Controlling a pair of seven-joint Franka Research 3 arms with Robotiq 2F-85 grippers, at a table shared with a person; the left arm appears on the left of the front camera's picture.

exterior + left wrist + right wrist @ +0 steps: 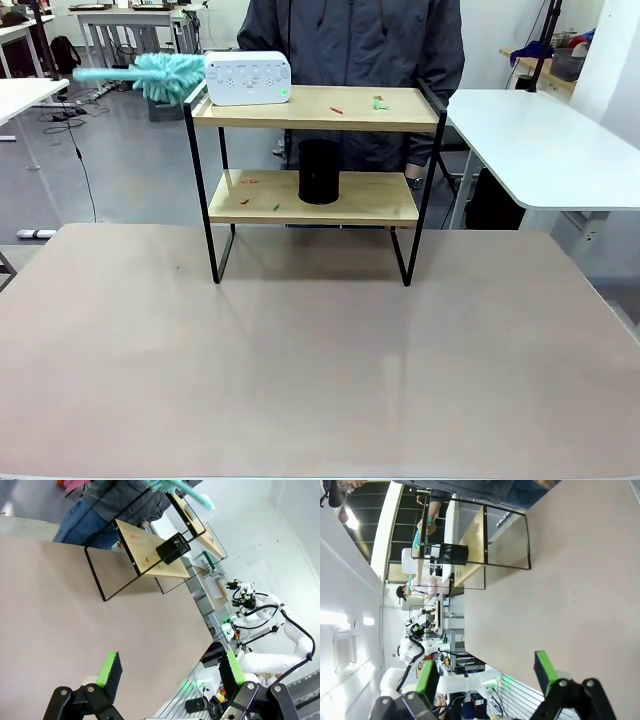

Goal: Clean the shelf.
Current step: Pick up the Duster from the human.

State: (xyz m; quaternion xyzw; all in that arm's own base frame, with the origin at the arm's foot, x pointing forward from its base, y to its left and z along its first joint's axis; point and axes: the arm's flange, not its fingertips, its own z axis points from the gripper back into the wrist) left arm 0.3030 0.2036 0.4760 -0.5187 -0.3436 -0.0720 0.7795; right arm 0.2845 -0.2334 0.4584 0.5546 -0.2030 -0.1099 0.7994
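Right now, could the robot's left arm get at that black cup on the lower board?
Probably yes. The left gripper is open, bare table lies between it and the shelf, and nothing stands in front of the black cup.

Tabletop in front of shelf: bare, open approach from both sides. Lower board: black cylindrical cup stands mid-board and splits the gap, with room left and right of it. Top board: white power strip and teal duster block the left end; middle and right open from above. Person close behind.
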